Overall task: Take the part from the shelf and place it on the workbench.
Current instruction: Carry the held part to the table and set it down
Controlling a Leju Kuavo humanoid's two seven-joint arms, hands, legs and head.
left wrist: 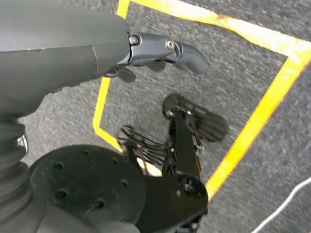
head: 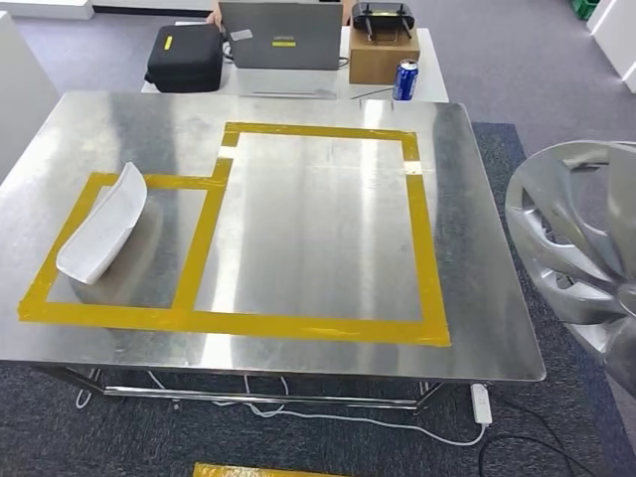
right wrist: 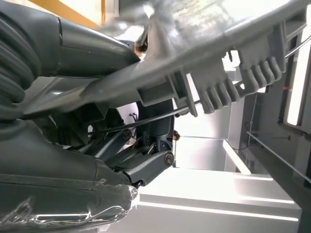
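Observation:
The part is a silver spoked wheel cover, hanging in the air just off the right end of the steel workbench. In the right wrist view my right hand grips its rim, with the ribbed grey underside of the cover across the fingers. My left hand hangs over the carpet with its fingers stretched out and nothing in them. A large yellow-taped rectangle marks the bench top, bare inside.
A white curved part lies in the smaller taped box at the bench's left. Behind the bench, a table carries a laptop, black case, cardboard box and blue can. A power strip lies on the floor.

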